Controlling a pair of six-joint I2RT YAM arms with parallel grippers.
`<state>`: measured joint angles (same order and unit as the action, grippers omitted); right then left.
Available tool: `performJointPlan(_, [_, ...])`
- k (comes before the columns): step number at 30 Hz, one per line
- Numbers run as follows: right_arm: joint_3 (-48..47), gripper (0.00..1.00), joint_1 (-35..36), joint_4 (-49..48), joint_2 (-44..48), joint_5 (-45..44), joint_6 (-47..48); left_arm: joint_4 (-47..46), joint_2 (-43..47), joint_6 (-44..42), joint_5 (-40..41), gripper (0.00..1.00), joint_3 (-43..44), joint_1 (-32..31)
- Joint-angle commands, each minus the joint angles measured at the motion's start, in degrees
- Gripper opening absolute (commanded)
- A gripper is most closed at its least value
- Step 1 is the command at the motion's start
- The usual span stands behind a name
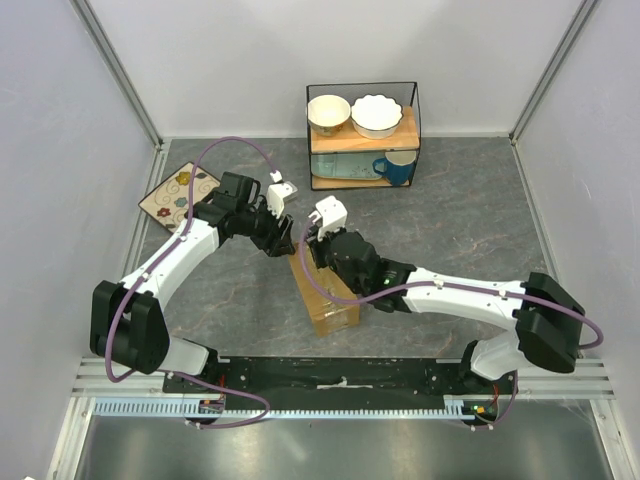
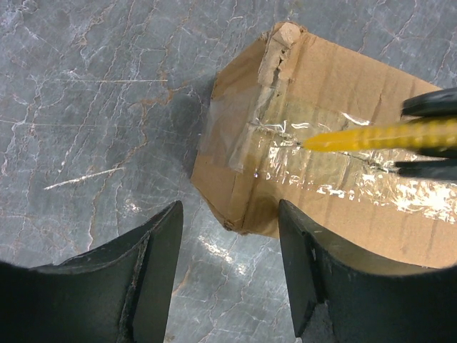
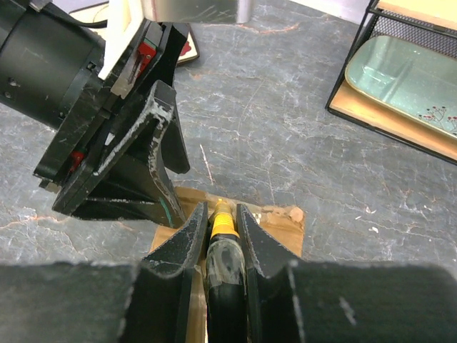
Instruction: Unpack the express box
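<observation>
SLITTING THE SEAM: My right tool [image 3: 220,214] is clenched on the yellow utility knife [image 2: 371,136], whose tip sits at the clear tape [image 2: 307,153] along the top seam of the express box [image 1: 330,305], close to the carton's end. My left tool [image 2: 228,214] hangs spread and grasping nothing just off that same end, one lower corner of the carton showing between its two fingers [image 2: 153,271]. The box lies flat on the grey marbled surface [image 2: 93,107], directly beneath the right tool and just ahead of the left one. I cannot tell whether the left fingers touch the cardboard. The step in hand, as I judge it, is cutting the tape so the flaps can be lifted. To do it well I would run the tip shallow and straight down the seam, drawing it back toward the right tool's own wrist and not pushing it toward the left tool, which sits in line with the blade. The carton looks light enough to skid, so bracing its end wall with the left fingers before the pull seems wise. The tape is wrinkled near the tip, where the blade could snag, so a steady, low angle should serve best.
</observation>
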<state>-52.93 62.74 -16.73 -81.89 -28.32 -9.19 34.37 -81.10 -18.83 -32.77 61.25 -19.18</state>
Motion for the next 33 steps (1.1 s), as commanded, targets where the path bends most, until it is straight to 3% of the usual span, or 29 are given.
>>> performJointPlan(1, [-5.5, 0.0, -0.6, 3.2, -4.0, 0.4, -0.6, 1.9, -1.4, -0.2, 3.7, 0.62, -2.7, -0.2])
performJointPlan(8, [-7.4, 0.0, -0.9, 7.0, -5.4, -1.2, 0.0, 2.4, -1.1, -0.7, 3.8, 0.62, -3.1, -0.2])
performJointPlan(17, [-6.1, 0.0, -0.9, 6.4, 1.9, 1.8, 2.5, 2.4, -1.5, -0.8, 3.2, 0.61, -2.6, -0.2])
performJointPlan(33, [-5.8, 0.0, -2.5, 5.2, -1.6, 4.7, 3.0, 3.1, -1.3, -1.6, 3.1, 0.61, -2.8, -0.2])
